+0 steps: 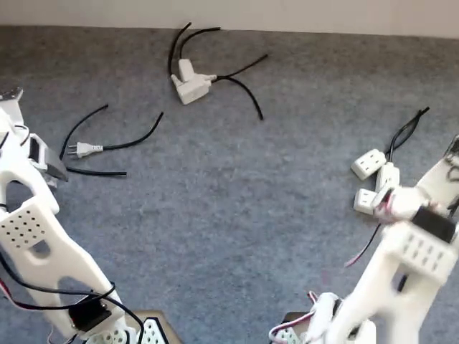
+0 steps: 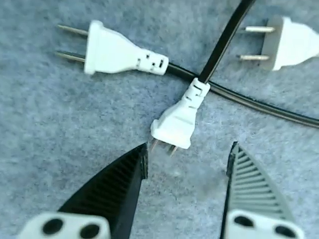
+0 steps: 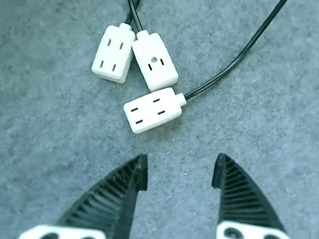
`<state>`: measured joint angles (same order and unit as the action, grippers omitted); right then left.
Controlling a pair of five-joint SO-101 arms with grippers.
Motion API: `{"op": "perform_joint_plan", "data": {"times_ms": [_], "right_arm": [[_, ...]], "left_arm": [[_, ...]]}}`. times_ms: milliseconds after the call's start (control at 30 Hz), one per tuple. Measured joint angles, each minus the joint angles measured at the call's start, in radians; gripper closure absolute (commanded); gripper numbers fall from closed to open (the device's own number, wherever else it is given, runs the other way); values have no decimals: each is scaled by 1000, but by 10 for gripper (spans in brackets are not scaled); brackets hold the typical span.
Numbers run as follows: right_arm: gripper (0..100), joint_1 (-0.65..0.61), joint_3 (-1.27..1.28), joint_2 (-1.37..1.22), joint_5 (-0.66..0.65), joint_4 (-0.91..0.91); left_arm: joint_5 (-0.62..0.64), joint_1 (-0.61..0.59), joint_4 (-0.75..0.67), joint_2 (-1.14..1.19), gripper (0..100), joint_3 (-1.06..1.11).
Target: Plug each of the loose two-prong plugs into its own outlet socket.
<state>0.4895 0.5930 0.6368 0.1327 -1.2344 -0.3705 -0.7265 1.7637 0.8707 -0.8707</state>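
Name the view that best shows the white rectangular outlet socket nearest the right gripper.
The right wrist view: the white rectangular outlet socket lies unobstructed, slots up, before the open right gripper. The high view shows it distant, beside the arm; the left wrist view faces white two-prong plugs.

The setting reads as a robotics test bench in a lab or hobby workshop. A white plastic left arm and right arm with exposed wiring stand at the near edge of a table covered in grey felt-like matting. Plugs and sockets on short cut lengths of black cord lie loose on the matting, and a pale wall runs along the far edge.
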Motion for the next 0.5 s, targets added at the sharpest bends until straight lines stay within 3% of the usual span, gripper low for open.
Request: {"op": "perform_joint_plan", "data": {"times_ms": [267,500], "right_arm": [[785,-8,-318,-597,348,-61],[785,-21,-462,-862,582,-26]], "left_arm": [[0,-3,0,0,737,9],[0,-3,0,0,737,9]]}}
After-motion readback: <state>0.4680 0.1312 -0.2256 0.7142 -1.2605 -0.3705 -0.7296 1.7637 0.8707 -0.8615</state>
